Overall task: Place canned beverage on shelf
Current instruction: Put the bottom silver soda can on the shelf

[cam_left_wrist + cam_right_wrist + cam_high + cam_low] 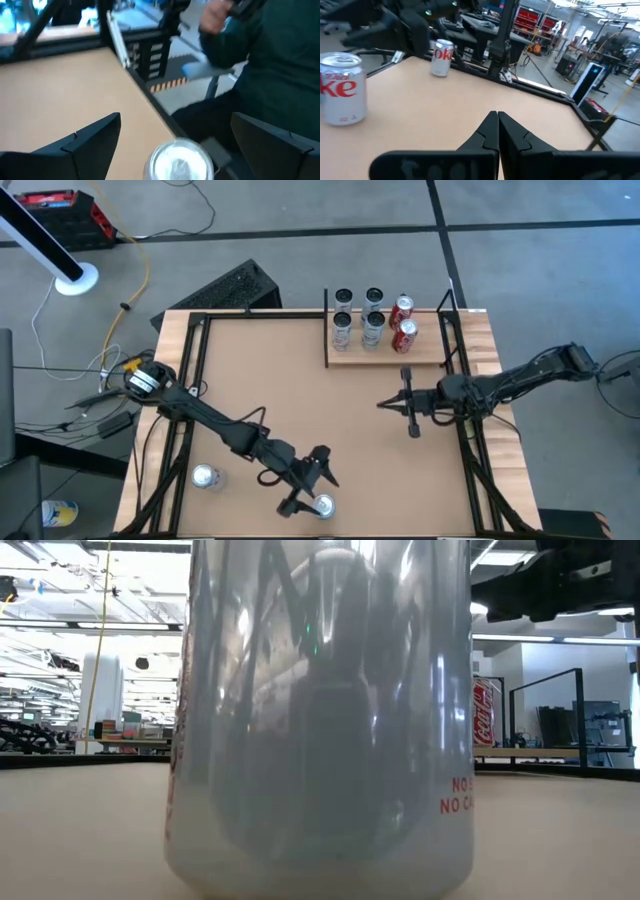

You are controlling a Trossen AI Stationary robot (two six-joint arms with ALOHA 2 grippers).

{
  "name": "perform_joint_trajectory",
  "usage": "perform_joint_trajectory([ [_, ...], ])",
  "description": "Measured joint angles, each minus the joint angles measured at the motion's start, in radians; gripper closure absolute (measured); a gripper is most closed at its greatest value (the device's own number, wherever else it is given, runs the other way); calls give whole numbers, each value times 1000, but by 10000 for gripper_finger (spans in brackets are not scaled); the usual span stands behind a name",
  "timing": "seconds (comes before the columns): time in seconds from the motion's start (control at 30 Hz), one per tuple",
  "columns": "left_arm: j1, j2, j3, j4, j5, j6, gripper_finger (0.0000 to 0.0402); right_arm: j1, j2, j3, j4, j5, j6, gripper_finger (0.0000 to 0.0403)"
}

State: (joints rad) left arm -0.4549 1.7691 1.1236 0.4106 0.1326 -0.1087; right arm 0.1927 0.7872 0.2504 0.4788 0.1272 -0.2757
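Silver can (324,506) is standing upright right at the near edge of the desk (270,370), sitting below and just ahead of the wide-open fingers of the left tool (312,483), not gripped; in the left wrist view its top (179,160) shows between the two dark fingers (80,147) with gaps on both sides. The desk is a smooth brown board with a black frame around it, on a grey floor with cables, and the low view looks into a big open workshop. That low view is about half filled by the same can (320,720), with the shelf and the right arm to see beside it. A second silver can (206,476) stands off to the outer side of the left arm, well apart from the tool. The shelf (395,356) is across the desk beyond the right tool (407,406), already carrying four silver cans and two red ones (403,324). The right tool is clenched shut on nothing, hovering over bare board just short of the shelf. A person in a dark green sleeve (260,55) is close beyond the desk edge by the left tool. Middle of the board is open.
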Motion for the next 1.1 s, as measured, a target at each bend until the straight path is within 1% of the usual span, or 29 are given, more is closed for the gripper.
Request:
perform_joint_trajectory([
  [0.13, 0, 0, 0, -56, -34, 30, 38, 22, 0, 0, -9, 0, 14, 382],
  [0.23, 0, 1, 0, -76, -25, 37, 38, 41, 0, 0, -8, 1, 17, 382],
  [0.43, -2, 1, 0, -80, 2, 37, 38, 73, 0, 0, -9, 1, 16, 382],
  [0.53, -2, 38, 1, -18, 8, 39, 38, 76, 0, 0, -8, 2, 16, 382],
  [0.63, -1, 123, 0, 109, 91, 18, 38, 75, 0, 0, -12, 2, 16, 382],
  [0.73, 11, 154, -1, 140, 152, -14, 38, 75, 0, 0, -19, 2, 16, 382],
  [0.93, 20, 147, 10, 115, 141, -25, 38, 75, 0, 0, -26, 3, 13, 382],
  [1.1, 19, 147, 10, -5, 125, -9, 38, 75, 0, 0, -27, 4, 11, 382],
])
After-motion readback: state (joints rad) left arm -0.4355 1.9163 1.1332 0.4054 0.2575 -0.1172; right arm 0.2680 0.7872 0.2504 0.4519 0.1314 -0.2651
